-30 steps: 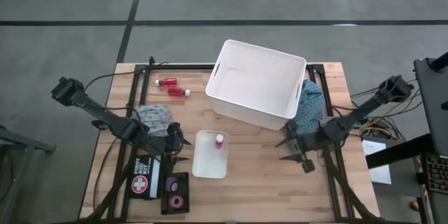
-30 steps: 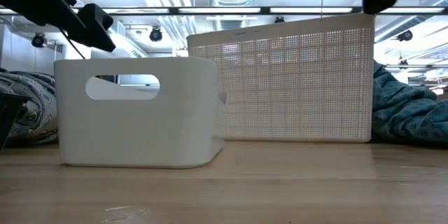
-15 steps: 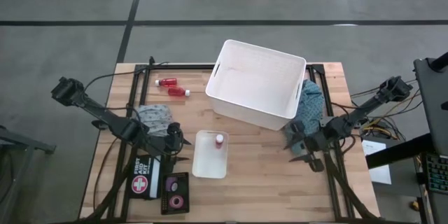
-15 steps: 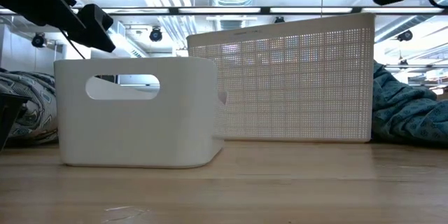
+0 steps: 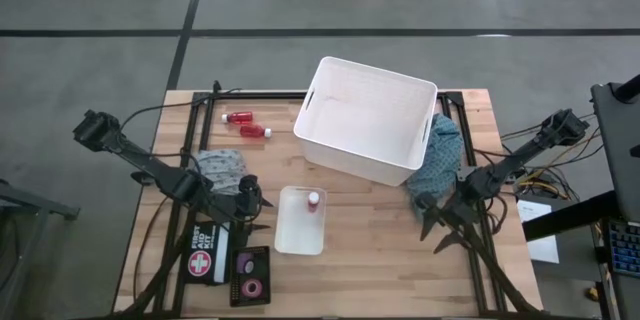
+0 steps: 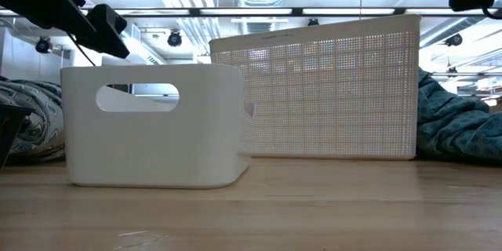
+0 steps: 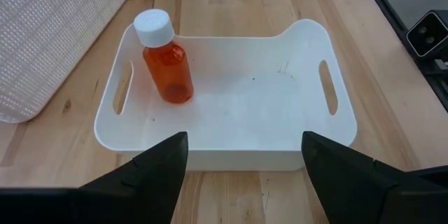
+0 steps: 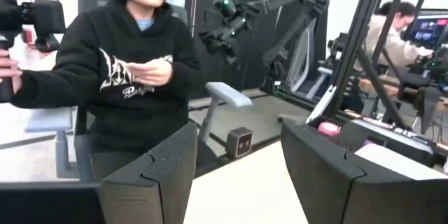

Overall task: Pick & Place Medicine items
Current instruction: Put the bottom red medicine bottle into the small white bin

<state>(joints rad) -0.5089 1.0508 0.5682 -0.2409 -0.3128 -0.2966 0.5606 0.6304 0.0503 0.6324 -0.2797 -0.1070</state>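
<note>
Red bottle (image 7: pixel 168 63) — white cap — stands upright in small white bin (image 7: pixel 308 136).

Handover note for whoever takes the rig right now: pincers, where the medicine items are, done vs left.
Left pincer: open, empty, just short of the small white plastic tray.
Right pincer: open, empty, at the table's right edge by the teal cloth, aimed out into the room.
Done: one red bottle with a white cap stands upright in a corner of the tray.
Left: two red white-capped bottles lie on the wooden table beyond the tray, left of the big white perforated basket. Pink tape rolls sit in a dark holder at the near left edge.
</note>
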